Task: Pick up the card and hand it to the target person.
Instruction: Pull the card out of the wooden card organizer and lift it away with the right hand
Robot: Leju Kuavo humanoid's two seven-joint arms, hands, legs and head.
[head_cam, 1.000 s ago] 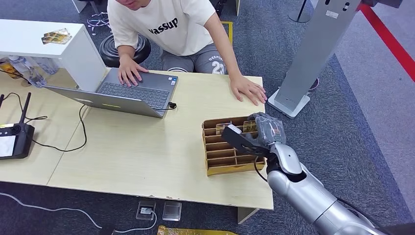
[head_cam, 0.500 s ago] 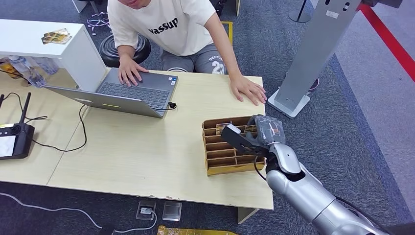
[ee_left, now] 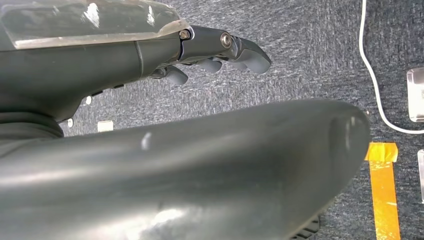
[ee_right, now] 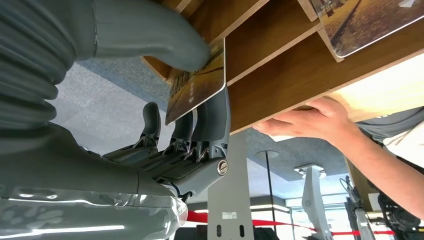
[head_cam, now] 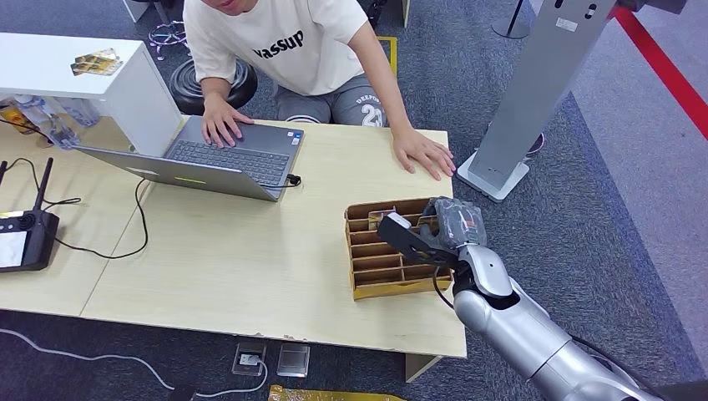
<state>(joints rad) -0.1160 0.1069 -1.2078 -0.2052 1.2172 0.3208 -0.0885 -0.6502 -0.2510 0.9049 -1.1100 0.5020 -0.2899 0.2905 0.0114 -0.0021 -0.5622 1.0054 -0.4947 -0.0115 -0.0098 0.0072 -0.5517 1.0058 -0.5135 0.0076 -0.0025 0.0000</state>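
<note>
An open laptop (head_cam: 219,159) is sitting at the far left of the wooden table (head_cam: 250,259), its black cable (head_cam: 125,242) trailing off toward the near left. A black remote controller (head_cam: 23,238) is lying at the left edge. A white box (head_cam: 92,79) is standing just beyond the laptop. On the right, a grey stand (head_cam: 534,92) is rising from the blue-grey carpet (head_cam: 634,217), with a red strip (head_cam: 668,71) running past it.
</note>
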